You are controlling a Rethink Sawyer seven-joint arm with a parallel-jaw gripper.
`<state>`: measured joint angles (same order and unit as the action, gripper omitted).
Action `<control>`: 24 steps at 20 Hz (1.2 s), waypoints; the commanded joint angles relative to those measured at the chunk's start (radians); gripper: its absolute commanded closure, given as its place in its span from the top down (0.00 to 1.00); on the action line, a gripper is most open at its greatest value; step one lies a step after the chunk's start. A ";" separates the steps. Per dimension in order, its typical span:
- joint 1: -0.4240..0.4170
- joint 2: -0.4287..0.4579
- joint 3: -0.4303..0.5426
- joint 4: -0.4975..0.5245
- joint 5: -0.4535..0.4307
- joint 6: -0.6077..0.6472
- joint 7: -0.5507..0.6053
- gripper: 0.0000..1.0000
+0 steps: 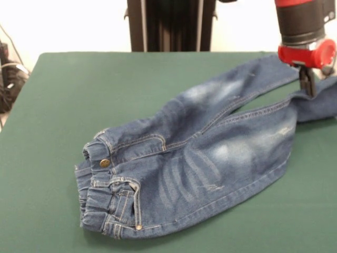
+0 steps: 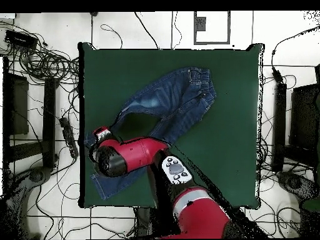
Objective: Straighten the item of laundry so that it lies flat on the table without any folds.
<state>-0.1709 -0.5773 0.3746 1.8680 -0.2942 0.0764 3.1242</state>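
The small dark blue jeans (image 1: 210, 153) lie on the green table (image 1: 73, 95), with the waistband and brass button at the front left and the legs running to the back right. The nearer leg's end folds back at the right edge. My gripper (image 1: 306, 84) hangs at the far right, and its narrow dark fingers are closed on the nearer leg's inner edge. In the overhead view the jeans (image 2: 169, 100) run from the upper right to the lower left of the table (image 2: 231, 137). My arm covers part of one leg there, and the gripper (image 2: 100, 133) is near the table's left edge.
The black pedestal (image 1: 171, 23) stands behind the table's far edge. Cables and dark gear (image 1: 8, 79) lie off the left side. In the overhead view, cables (image 2: 44, 62) and black equipment (image 2: 300, 119) surround the table on the floor.
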 commanded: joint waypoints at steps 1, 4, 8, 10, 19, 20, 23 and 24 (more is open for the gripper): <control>0.005 0.073 0.053 -0.044 -0.063 -0.034 -0.075 0.00; -0.041 0.105 0.047 -0.032 -0.103 -0.044 -0.095 0.00; -0.051 0.107 -0.011 -0.015 -0.123 -0.018 -0.080 0.00; -0.030 0.070 -0.055 0.007 -0.119 0.007 -0.053 0.00; 0.007 0.002 -0.193 0.114 -0.144 0.015 -0.026 0.00; 0.011 0.003 -0.203 0.114 -0.144 0.010 -0.030 1.00; 0.049 0.005 -0.248 0.097 -0.155 -0.002 -0.025 1.00; 0.060 0.007 -0.259 0.092 -0.156 -0.008 -0.022 1.00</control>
<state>-0.1785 -0.5738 0.1859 1.9224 -0.4087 0.0631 3.1242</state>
